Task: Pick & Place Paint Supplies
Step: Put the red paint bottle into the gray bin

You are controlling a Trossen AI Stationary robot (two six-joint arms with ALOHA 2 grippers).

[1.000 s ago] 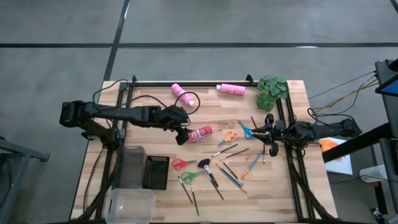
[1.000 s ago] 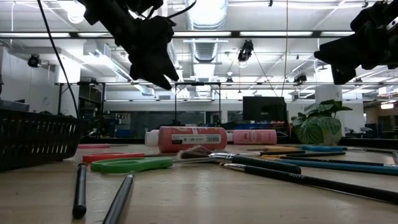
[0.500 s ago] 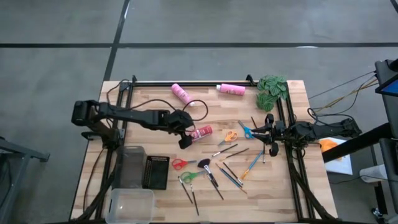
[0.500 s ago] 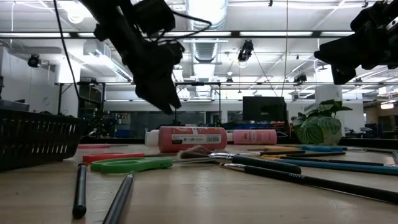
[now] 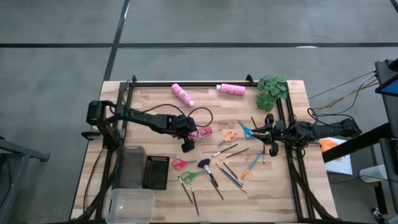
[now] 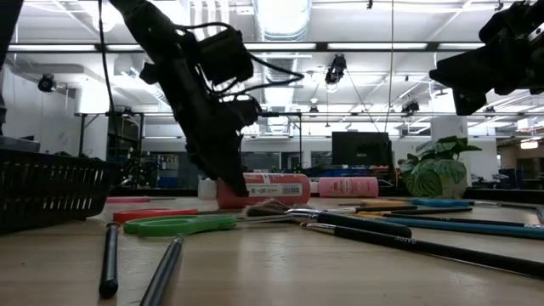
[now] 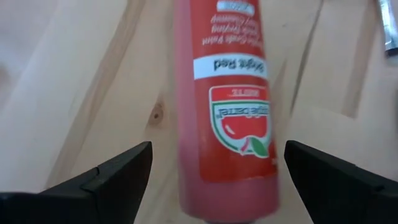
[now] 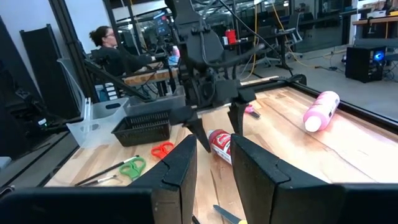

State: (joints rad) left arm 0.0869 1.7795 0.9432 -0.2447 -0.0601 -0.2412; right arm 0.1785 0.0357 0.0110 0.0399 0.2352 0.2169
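A red paint bottle lies on its side on the wooden table, near the middle. My left gripper is low over the bottle's left end, slanting steeply down. It is open, and in the left wrist view its fingers stand on either side of the bottle with wood showing in both gaps. My right gripper waits level at the table's right side, narrowly open on nothing. Two pink bottles lie at the far edge. Scissors and several brushes lie right of centre.
A black mesh basket, a dark bin and a clear tub stand at the near left. The green leafy clump sits at the far right corner. A person sits beyond the table.
My left gripper has come down from well above the table to the red bottle's left end, tipping more steeply downward and shifting slightly toward the near edge. The bottle has stayed where it lay.
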